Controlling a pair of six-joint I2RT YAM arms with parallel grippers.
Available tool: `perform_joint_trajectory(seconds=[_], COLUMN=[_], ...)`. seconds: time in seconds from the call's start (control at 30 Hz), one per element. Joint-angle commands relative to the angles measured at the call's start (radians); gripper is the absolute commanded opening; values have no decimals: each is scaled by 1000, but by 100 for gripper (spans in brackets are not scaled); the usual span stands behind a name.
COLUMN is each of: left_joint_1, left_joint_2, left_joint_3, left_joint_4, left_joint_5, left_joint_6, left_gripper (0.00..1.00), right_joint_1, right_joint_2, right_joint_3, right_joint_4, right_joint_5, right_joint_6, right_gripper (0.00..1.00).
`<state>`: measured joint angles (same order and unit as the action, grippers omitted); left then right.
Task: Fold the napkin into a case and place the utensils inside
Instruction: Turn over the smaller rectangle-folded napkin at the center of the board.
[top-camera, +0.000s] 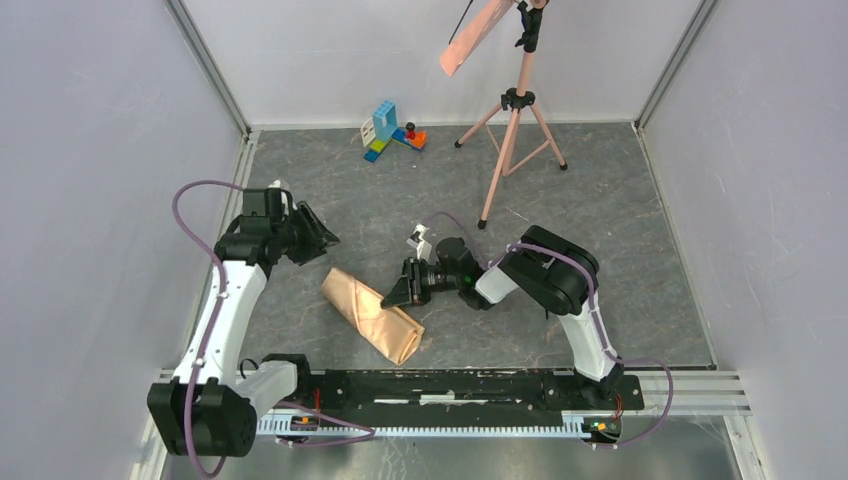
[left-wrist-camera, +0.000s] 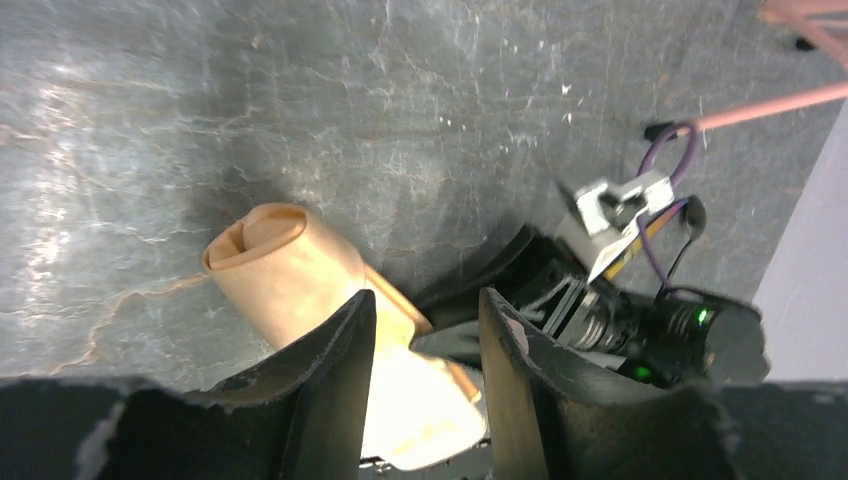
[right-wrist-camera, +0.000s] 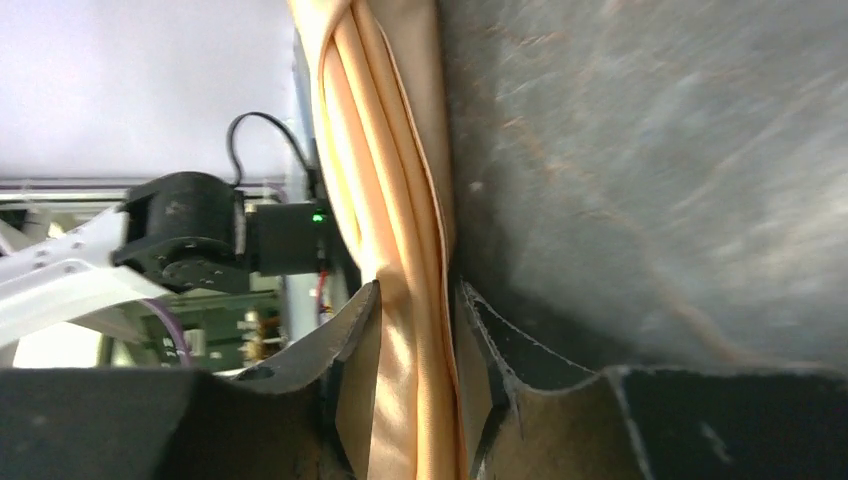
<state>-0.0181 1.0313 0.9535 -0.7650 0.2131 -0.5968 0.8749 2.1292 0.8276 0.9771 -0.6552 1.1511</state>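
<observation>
From above, one case (top-camera: 372, 318) of folded peach-tan cloth lies slantwise on the grey table (top-camera: 600, 230), between two arms. The left gripper (top-camera: 325, 238) hangs off the case's far end, apart from it. The right gripper (top-camera: 393, 292) sits at its right side. Farther back stand one pink tripod (top-camera: 510, 130) on three legs and one small cluster of toy blocks (top-camera: 392, 130).

In the left wrist view, the left gripper's (left-wrist-camera: 425, 300) two fingers are spread with nothing between them, the case (left-wrist-camera: 290, 270) lying below.

In the right wrist view, the right gripper's (right-wrist-camera: 418, 290) two fingers straddle the case's (right-wrist-camera: 390, 150) layered edge. I cannot tell whether they press on it.
</observation>
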Motion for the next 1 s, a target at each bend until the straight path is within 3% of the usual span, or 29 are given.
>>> perform_joint_trajectory(seconds=[0.0,0.07,0.13,0.23,0.33,0.5,0.63,0.73,0.87,0.97], left_joint_1=[-4,-4,-5,-5,-3,0,-1,-3,-5,-5], left_joint_2=[61,98,118,143,174,229,285,368,446,396], left_joint_3=[-55,-86,-123,-164,-206,-270,-289,-287,-272,-249], left_joint_4=[105,143,198,260,297,357,413,442,443,396], left_joint_5=[200,263,304,327,322,267,187,162,149,153], left_joint_6=[49,37,10,-24,-37,-66,-72,-53,-37,-26], left_gripper=[50,50,50,47,41,38,39,39,40,42], right_joint_1=[-88,-109,-105,-60,25,185,217,219,220,222], right_joint_2=[-71,-121,-180,-297,-371,-456,-477,-471,-425,-467], right_joint_3=[120,231,311,311,281,157,41,-42,-25,12], right_joint_4=[-360,-697,-911,-1025,-1026,-885,-792,-747,-851,-941], right_joint_5=[-60,9,107,217,199,176,181,221,333,416], right_joint_6=[-412,-697,-857,-946,-926,-840,-796,-805,-887,-938], right_gripper=[47,59,63,66,64,53,37,34,32,33])
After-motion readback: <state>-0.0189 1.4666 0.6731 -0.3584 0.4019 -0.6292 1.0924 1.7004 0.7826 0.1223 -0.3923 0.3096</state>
